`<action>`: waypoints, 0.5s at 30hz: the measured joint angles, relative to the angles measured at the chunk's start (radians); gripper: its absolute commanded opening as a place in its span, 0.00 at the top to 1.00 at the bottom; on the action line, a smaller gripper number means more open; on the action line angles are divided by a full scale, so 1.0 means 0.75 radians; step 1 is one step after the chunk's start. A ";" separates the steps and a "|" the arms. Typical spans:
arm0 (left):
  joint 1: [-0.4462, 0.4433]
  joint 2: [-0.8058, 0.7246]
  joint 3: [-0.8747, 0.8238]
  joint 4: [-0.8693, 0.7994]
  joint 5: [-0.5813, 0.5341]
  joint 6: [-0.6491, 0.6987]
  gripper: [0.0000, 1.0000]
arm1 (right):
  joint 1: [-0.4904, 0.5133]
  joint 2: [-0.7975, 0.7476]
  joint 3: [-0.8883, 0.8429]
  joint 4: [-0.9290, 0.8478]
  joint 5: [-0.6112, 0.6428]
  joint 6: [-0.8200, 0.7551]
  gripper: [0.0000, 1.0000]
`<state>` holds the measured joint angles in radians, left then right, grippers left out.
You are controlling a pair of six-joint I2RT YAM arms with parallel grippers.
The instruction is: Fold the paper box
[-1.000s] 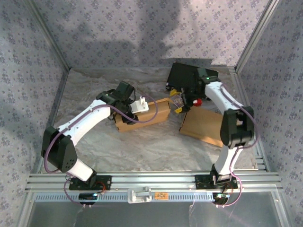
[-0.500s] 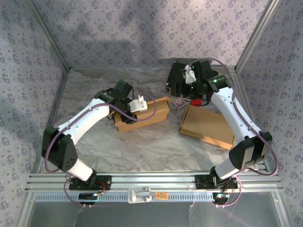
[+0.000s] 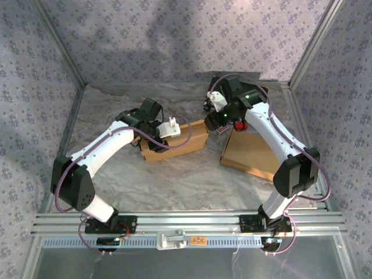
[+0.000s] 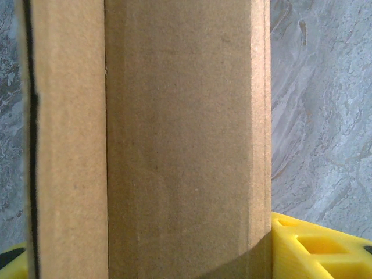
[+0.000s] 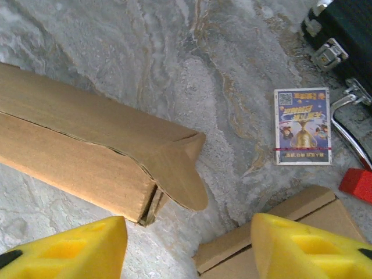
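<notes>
The paper box (image 3: 180,139) is a long brown carton lying on the table, seen lengthwise in the left wrist view (image 4: 174,139). My left gripper (image 3: 150,138) is shut on its left part, and a yellow finger (image 4: 317,247) presses its side. The box's right end has a loose rounded flap (image 5: 177,165) sticking out. My right gripper (image 3: 220,123) hovers above that end, open (image 5: 189,224), with bare table between its yellow fingers (image 5: 64,250).
A second flat cardboard box (image 3: 256,154) lies at the right, its corner (image 5: 279,232) under my right finger. A small printed card (image 5: 302,125), a red block (image 5: 357,183) and a black case (image 3: 224,93) sit behind. Patterned walls close in the table.
My right arm has risen a little and turned its wrist near the box's right end, and its jaws have narrowed. The left arm and the box have stayed put.
</notes>
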<state>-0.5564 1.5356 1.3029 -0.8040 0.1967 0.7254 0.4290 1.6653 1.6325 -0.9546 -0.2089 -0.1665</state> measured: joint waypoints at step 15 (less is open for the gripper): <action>0.002 -0.001 0.000 0.000 0.003 -0.001 0.41 | 0.049 0.081 0.081 -0.010 0.052 -0.035 0.76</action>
<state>-0.5552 1.5352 1.3029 -0.8040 0.1986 0.7250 0.4656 1.7264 1.6932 -0.9619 -0.1699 -0.1928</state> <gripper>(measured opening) 0.588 0.264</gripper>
